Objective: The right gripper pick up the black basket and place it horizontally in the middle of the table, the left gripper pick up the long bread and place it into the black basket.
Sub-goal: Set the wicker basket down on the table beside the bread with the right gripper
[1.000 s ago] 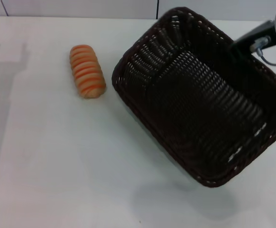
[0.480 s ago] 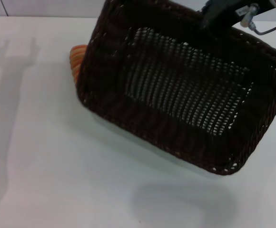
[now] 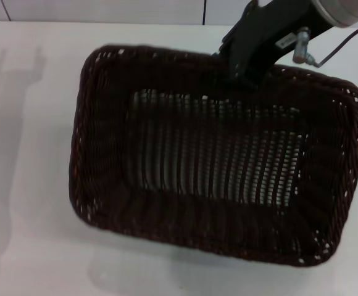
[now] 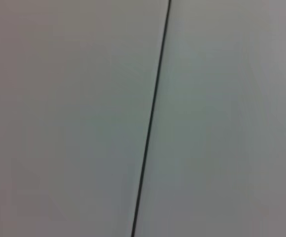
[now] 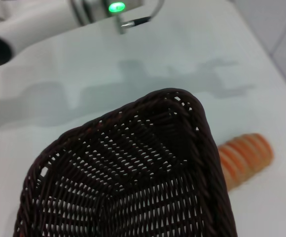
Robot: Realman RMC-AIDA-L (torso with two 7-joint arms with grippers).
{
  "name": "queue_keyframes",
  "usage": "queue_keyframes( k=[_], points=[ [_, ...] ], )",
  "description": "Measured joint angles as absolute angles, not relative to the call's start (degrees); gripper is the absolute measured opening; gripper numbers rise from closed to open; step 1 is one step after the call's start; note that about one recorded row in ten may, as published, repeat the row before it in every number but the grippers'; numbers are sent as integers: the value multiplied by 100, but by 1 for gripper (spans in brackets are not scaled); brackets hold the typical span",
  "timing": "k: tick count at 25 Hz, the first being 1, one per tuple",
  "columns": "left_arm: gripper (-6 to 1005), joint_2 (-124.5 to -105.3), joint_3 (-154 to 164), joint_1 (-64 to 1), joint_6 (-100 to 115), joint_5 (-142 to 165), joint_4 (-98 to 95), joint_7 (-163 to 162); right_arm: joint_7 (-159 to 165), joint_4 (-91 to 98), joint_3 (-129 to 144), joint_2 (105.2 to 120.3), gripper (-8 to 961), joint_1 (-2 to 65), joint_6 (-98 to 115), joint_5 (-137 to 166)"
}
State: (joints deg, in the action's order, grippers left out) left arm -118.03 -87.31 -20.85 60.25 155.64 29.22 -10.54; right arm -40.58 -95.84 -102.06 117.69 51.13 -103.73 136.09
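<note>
1. I have the right gripper (image 3: 244, 74) clamped on the far rim of the black basket (image 3: 216, 179), which it carries in the air over the table (image 3: 31, 246). The basket's shadow lies below its near edge, so I judge it is not yet set down.

2. In the head view the basket covers the middle of the table and hides the long bread (image 5: 244, 158). The right wrist view shows the bread lying on the table just beside and below the basket's corner.

3. Main risk: lowering here could bring the basket wall down onto the bread, pushing or crushing it. I cannot tell how much clearance there is.

4. The hold is on one rim only, so the basket may tilt or swing and land skewed instead of horizontal.

5. The left arm (image 5: 44, 19), with its green light, hangs off to the left. I cannot tell how the left gripper's fingers stand; its wrist view shows only a plain surface with a dark seam.
</note>
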Motion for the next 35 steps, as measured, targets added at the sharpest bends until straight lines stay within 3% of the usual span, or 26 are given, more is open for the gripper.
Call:
queue_keyframes(
  k=[35],
  points=[
    [778, -11816, -8789, -2138, 6118, 15595, 2900, -1102, -4609, -7684, -9165, 11837, 176, 5528, -9342, 14347]
  ],
)
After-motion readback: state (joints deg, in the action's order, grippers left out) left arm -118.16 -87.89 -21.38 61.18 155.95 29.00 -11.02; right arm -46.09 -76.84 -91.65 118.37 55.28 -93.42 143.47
